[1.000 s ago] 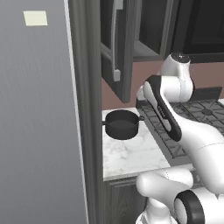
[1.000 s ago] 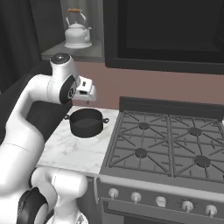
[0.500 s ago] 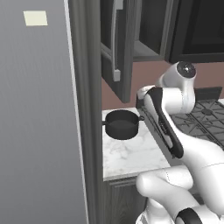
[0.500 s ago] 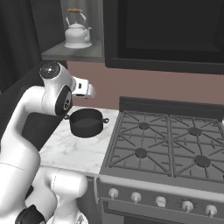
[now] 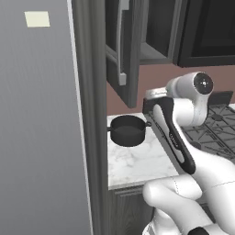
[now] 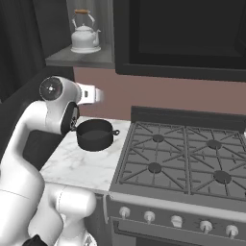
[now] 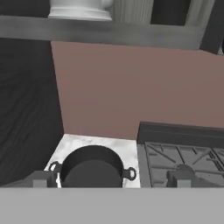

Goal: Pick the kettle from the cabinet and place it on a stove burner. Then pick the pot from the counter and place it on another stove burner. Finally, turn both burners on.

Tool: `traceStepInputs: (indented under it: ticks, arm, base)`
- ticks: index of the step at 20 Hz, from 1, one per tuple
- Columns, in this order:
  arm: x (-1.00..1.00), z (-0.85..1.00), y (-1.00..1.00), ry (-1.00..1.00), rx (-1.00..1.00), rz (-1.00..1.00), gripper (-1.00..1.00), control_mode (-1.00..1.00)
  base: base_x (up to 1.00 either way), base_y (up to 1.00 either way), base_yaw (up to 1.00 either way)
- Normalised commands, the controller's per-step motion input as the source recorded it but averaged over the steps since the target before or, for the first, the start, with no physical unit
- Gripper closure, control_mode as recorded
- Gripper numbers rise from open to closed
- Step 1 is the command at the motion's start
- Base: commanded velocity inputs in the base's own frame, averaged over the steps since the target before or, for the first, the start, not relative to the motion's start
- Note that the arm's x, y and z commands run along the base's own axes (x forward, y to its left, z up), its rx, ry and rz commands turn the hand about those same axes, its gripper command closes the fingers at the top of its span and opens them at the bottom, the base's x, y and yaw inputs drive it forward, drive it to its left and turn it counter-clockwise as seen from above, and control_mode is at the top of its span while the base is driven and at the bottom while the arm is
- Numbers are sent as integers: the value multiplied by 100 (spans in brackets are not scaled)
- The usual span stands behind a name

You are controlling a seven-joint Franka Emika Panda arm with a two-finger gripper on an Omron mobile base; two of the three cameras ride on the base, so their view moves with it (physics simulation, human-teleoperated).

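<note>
Step in hand, as I read it: the reach for the kettle (image 6: pixel 85 38), nothing placed yet. The claw (image 6: pixel 98 95) is empty, its fingers spread wide apart. The kettle sits well above the claw and further in, upright on the shelf of the open cabinet (image 6: pixel 79 56), spout toward the stove side. The pot (image 6: pixel 94 135) is below and just ahead of the claw on the tabletop (image 6: pixel 77 163). The stove burners (image 6: pixel 154 167) are below it and off to its right, all bare. To do this well, climb first: the claw is under the shelf edge, so lift clear of the shelf lip before driving in, otherwise the hand clips the underside. Go for the arched handle at its wooden top, jaws across the thin bar, square on so it doesn't swing. Keep the jaws wide until the handle is between them. Mind the open cabinet door up and to the claw's left, and keep the elbow off the pot on the way. Versus the earlier frames: the elbow joint has swung lower and outward, while the hand sits at nearly the same spot near the back wall. Kettle and pot haven't budged, and the framing matches, so the base hasn't driven.
</note>
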Motion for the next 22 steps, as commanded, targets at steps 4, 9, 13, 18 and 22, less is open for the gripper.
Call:
traceStepInputs:
  ticks: [4, 9, 13, 18, 22]
  arm:
    - [0, 40, 0, -17, 0, 3, -100, -100]
    - [0, 41, 0, -14, 0, 3, -100, -100]
    - [0, 42, 0, -10, 0, 3, -100, -100]
    - [0, 43, 0, -8, 0, 2, -100, -100]
    - [0, 36, 0, -5, 0, 1, -100, -100]
  base:
    - [0, 0, 0]
    - [0, 0, 0]
    - [0, 0, 0]
    - [0, 0, 0]
    - [0, 0, 0]
